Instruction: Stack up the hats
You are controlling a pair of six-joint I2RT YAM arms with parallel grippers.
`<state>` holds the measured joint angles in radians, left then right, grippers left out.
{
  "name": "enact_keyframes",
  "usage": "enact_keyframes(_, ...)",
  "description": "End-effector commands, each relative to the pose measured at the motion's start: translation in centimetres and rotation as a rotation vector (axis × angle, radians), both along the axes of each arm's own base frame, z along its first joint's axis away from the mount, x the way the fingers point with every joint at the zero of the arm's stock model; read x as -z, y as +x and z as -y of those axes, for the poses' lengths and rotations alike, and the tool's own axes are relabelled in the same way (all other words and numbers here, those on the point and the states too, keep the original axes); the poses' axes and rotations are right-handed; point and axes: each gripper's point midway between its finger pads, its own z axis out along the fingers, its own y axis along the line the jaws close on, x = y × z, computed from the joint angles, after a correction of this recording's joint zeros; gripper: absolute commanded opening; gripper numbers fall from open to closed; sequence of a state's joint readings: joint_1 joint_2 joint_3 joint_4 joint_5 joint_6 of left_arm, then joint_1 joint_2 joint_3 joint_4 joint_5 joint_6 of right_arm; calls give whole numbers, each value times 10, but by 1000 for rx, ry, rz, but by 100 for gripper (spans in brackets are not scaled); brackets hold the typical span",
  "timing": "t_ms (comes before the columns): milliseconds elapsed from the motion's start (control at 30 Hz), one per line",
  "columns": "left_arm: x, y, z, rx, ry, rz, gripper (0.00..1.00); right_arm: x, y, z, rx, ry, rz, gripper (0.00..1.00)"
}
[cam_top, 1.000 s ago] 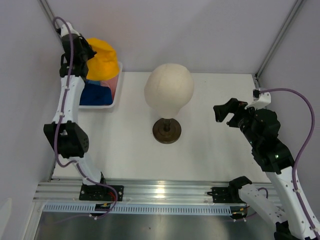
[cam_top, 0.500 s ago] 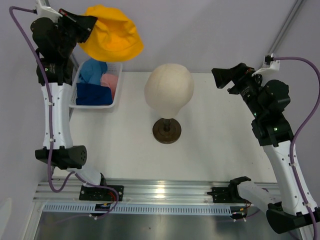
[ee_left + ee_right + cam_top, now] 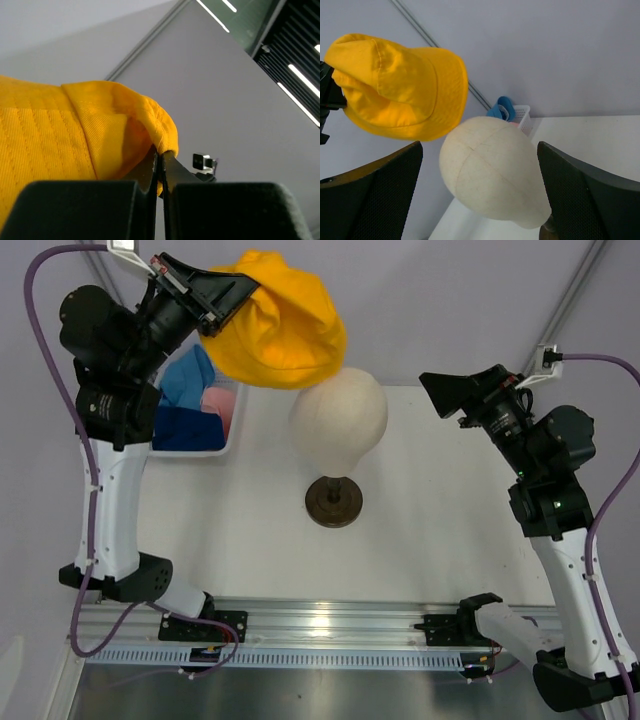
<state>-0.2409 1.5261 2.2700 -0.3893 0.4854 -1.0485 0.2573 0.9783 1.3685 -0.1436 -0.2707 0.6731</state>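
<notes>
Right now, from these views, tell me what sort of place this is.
Probably a robot lab test cell, not a shop: two arms bolted to an aluminium rail, plain pale walls, and a mannequin head as prop.

Yellow hat [image 3: 285,325], light blue hat [image 3: 186,380], pink hat [image 3: 219,400], cream mannequin head [image 3: 338,420], dark brown base [image 3: 334,503]

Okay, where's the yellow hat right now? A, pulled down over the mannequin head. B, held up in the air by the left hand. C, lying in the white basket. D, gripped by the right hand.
B: the left hand is shut on the brim of the yellow hat, which hangs in the air up beside the mannequin head, not over it; the right hand is open and empty.
</notes>
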Motion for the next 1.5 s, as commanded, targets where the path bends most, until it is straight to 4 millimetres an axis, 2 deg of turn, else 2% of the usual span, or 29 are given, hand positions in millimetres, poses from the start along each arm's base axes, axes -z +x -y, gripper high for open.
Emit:
enact_keyframes(0,-43,-57,0,42,-96,92,1,-21,-20,3,-22,54,59,99)
enact_keyframes(133,-47,-72,17,121,-137,75,1,-26,-28,9,2,68,76,99)
enact_keyframes(267,-44,-69,33,150,-151,51,1,-28,-31,9,-7,76,76,99)
enact_keyframes(367,-27,-60,48,149,-101,32,1,-28,-33,8,-15,80,69,99)
enact_keyframes(400,-8,-49,57,154,-75,-13,1,-28,-34,8,-14,80,66,100)
enact_keyframes(467,-2,-49,64,177,-79,1,1,-21,-32,6,-23,86,44,99)
enact_keyframes(500,17,-40,71,178,-66,-37,1,-20,-33,5,-34,95,41,99)
enact_keyframes(533,30,-34,79,184,-57,-55,1,-16,-33,1,-63,124,9,99)
enact_keyframes(567,40,-29,83,184,-39,-64,1,-3,-29,-3,-81,140,-36,99)
enact_keyframes(600,49,-23,92,194,-21,-82,1,-5,-34,-7,-116,168,-21,99)
enact_keyframes(667,58,-19,100,213,2,-90,1,4,-36,-13,-151,224,-53,99)
enact_keyframes(767,76,-12,110,217,40,-110,1,20,-29,-16,-129,211,-74,99)
enact_keyframes(800,79,-10,110,208,45,-112,1,33,-21,-17,-113,191,-116,100)
enact_keyframes(900,98,-1,108,165,82,-126,1,49,-9,-17,-80,157,-144,99)
enact_keyframes(967,99,1,99,108,99,-105,1,66,5,-16,-46,140,-180,99)
enact_keyframes(1033,104,5,90,45,116,-93,1,74,10,-16,-33,134,-199,99)
enact_keyframes(1067,111,1,83,21,122,-97,1,75,10,-15,-27,138,-201,99)
enact_keyframes(1133,104,1,68,-56,107,-59,1,78,11,-12,-10,151,-205,100)
enact_keyframes(1167,103,-6,58,-84,99,-45,1,79,12,-11,-1,162,-209,100)
enact_keyframes(1200,109,-5,54,-109,100,-47,1,80,13,-7,22,172,-214,99)
enact_keyframes(1267,105,-11,42,-150,87,-20,1,82,11,-2,45,186,-231,99)
enact_keyframes(1467,113,-20,45,-113,94,-6,1,86,4,-10,-27,355,-243,100)
